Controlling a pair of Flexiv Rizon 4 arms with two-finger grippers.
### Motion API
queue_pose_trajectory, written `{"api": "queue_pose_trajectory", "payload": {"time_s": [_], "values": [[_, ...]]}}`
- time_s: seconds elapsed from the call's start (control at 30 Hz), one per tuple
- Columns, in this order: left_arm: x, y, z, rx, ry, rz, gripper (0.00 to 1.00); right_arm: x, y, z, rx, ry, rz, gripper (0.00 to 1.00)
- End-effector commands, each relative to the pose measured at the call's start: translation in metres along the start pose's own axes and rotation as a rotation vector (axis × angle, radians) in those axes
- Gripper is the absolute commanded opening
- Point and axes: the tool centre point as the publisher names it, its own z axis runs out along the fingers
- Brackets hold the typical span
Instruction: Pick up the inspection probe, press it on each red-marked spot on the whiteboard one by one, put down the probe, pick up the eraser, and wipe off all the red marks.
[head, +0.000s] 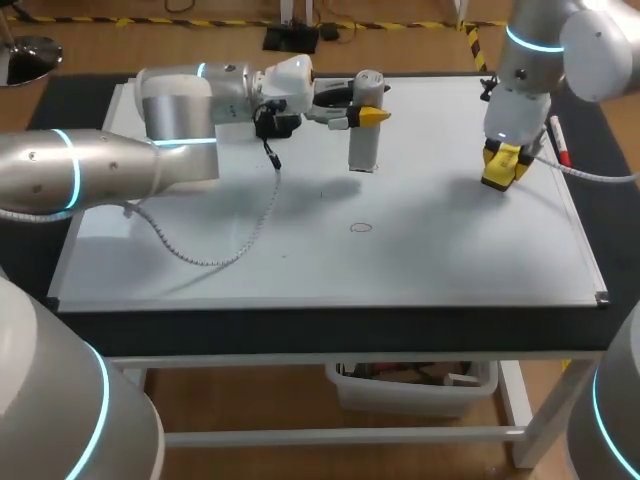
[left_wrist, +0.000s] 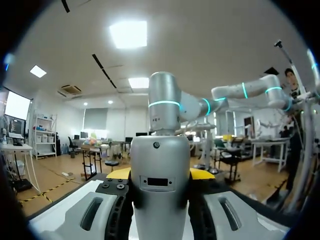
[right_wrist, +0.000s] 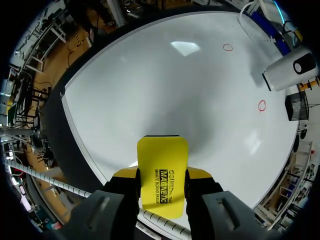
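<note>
Probe (head: 362, 148) is held upright above the whiteboard (head: 450, 270), far-middle part. Your left gripper (head: 366, 116) is clamped on it from both sides, up near its top. In the left wrist view the probe (left_wrist: 160, 192) fills the whole gap between the fingers (left_wrist: 95, 215).

Eraser (head: 498, 178) is pinched on both flanks in your right gripper (head: 505, 162), low over the board's far right part and near the right edge (touching the board or not, can't tell).

A red mark (head: 361, 227) sits mid-board, on the near side of the probe and apart from both tools. The right wrist view has one red mark (right_wrist: 227, 47) well ahead of the eraser (right_wrist: 162, 175) and another red mark (right_wrist: 261, 105) near the probe (right_wrist: 290, 70).

Near half of the board is wide bare surface, apart from a cable (head: 205, 255) looping over its left part. A marker pen (head: 559, 140) lies just off the right edge on the dark mat (head: 600, 210).

Probe is pale grey and rounded, with a small dark dot and a slot on its face. Eraser is a yellow block with black print.
</note>
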Motion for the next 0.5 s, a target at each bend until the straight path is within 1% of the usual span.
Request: {"api": "queue_pose_trajectory", "payload": {"time_s": [0.03, 0.23, 0.27, 0.37, 0.5], "values": [[-0.014, 0.009, 0.004, 0.026, 0.098, 0.006, 0.0, 0.0, -0.001, -0.001, 0.001, 0.003, -0.002, 0.0], [-0.023, 0.013, 0.004, 0.04, 0.091, 0.012, 0.0, 0.0, -0.001, -0.001, 0.001, 0.003, -0.002, 0.0], [-0.025, 0.013, 0.005, 0.063, 0.106, 0.019, 0.0, 0.0, -0.001, -0.001, 0.001, 0.003, -0.002, 0.0], [-0.028, 0.017, 0.009, 0.052, 0.114, 0.023, 0.0, 0.0, -0.001, -0.001, 0.001, 0.003, -0.002, 0.0], [-0.032, 0.023, 0.01, 0.054, 0.1, 0.011, 0.0, 0.0, -0.001, -0.001, 0.001, 0.003, -0.002, 0.0]]}}
